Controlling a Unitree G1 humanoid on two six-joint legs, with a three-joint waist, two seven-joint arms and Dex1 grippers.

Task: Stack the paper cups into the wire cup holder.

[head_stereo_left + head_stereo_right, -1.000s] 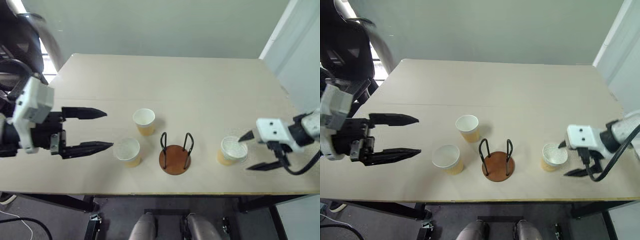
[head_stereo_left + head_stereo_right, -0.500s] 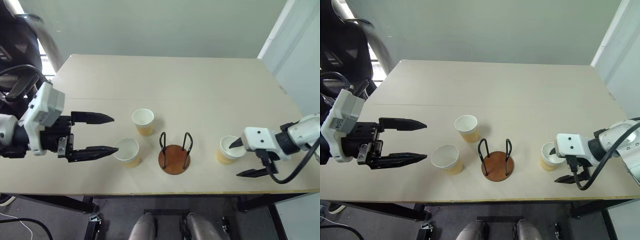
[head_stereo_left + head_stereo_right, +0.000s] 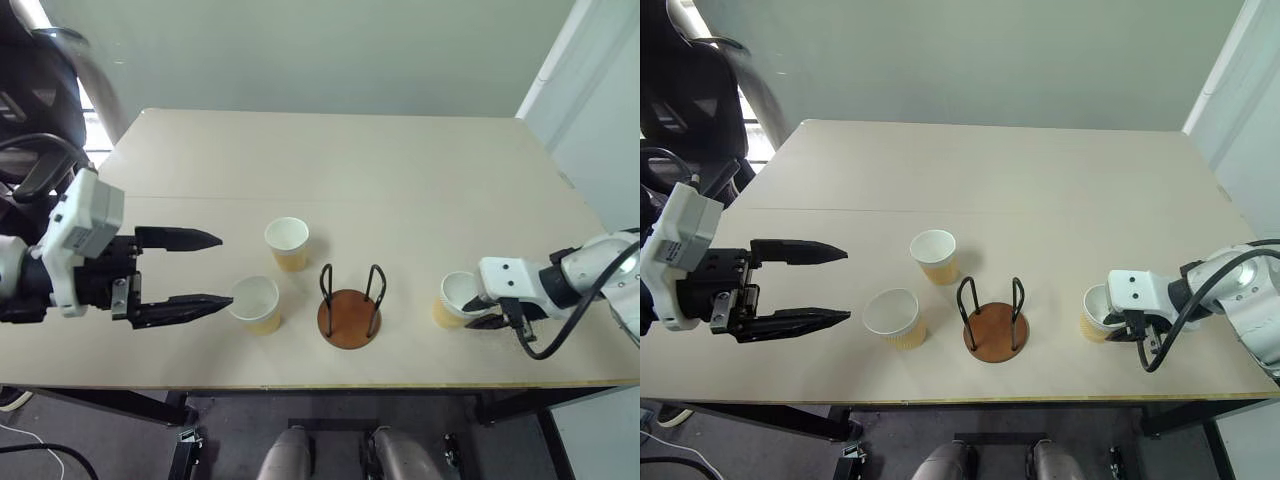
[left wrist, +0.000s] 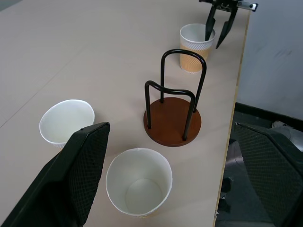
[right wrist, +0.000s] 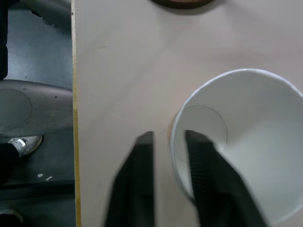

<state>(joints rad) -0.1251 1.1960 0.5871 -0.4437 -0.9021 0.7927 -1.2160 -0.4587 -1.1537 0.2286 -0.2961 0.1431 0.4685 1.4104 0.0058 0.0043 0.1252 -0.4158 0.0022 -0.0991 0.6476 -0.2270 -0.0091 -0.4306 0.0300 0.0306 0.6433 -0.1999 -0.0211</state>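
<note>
Beige table [image 3: 400,170], seam across top; black chair [image 3: 690,100] at left; pale wall [image 3: 320,50] behind.

Three paper cups stand on one table [image 3: 400,170]: a far-left cup [image 3: 288,243], a near-left cup [image 3: 254,304] and a right cup [image 3: 456,298]. One wire holder [image 3: 349,308] stands between them. Two grippers show: left gripper [image 3: 208,270], right gripper [image 3: 480,310].

Soft, even light fills the scene, brightest at a window-like glare [image 3: 30,12] in the far left corner, and the pale beige surface [image 3: 400,180] shows only faint, short shadows beside the small tan-and-white paper cups [image 3: 288,243]. The head views are sharp. In the right wrist view the right tool's black fingers [image 5: 137,189] are blurred and out of focus.
</note>
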